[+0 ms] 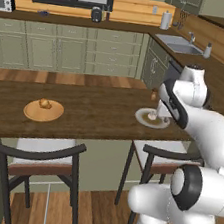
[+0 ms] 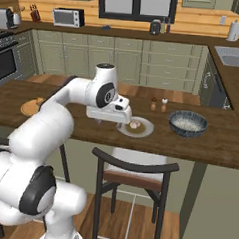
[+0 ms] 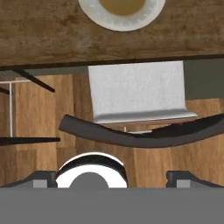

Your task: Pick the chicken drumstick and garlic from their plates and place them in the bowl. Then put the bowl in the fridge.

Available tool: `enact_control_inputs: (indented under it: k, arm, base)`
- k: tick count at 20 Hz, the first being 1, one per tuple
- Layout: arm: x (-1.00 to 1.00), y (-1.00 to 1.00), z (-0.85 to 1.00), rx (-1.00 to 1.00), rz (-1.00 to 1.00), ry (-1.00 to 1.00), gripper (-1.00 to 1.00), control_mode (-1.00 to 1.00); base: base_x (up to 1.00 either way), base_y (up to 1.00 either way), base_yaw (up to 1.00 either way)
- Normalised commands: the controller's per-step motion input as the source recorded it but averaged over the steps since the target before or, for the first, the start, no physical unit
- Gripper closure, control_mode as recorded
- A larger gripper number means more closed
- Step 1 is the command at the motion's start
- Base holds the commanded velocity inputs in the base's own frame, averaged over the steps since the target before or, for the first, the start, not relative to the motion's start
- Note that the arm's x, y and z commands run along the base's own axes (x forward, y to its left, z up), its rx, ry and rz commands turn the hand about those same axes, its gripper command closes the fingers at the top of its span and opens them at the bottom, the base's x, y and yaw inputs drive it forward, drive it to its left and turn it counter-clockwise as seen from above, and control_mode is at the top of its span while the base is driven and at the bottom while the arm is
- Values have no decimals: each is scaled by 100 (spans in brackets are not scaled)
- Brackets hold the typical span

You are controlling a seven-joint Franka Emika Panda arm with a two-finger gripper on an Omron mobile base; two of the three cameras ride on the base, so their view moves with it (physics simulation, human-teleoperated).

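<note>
We have the tool hanging in front of the bench, short of the pale plate, which sits near the front edge of the bench, with the garlic resting on it well ahead of the fingers. The tool is released, its jaws spread wide and gripping nothing; in the hand view the two fingertips stand far apart, which suits a bulb that has to be straddled before it can be pinched. From the base cameras we cannot quite tell how far the fingers still are from the garlic, since the wrist hides much of the gap. The chicken drumstick lies untouched on the orange wooden plate, well apart towards the far left end of the bench. The bowl waits near the right end, close to the pale plate, so the garlic looks to us like the sensible first pick: a short carry to the bowl. We judge the task to be at its start, with neither food moved and the fridge step a long way off. A chair stands tucked under the front edge, below the plate.
</note>
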Motion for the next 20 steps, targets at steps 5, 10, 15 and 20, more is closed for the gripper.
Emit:
enact_control_inputs:
  k: [5,10,15,20]
  arm:
    - [85,-15,-25,-1,-1,3,-100,-100]
    - [52,0,-48,-1,0,0,-100,-100]
    - [36,-2,-40,0,0,-1,-100,-100]
    - [34,-9,-25,1,0,-6,-100,-100]
  base:
    - [0,0,0]
    - [0,0,0]
    - [0,0,0]
    - [0,0,0]
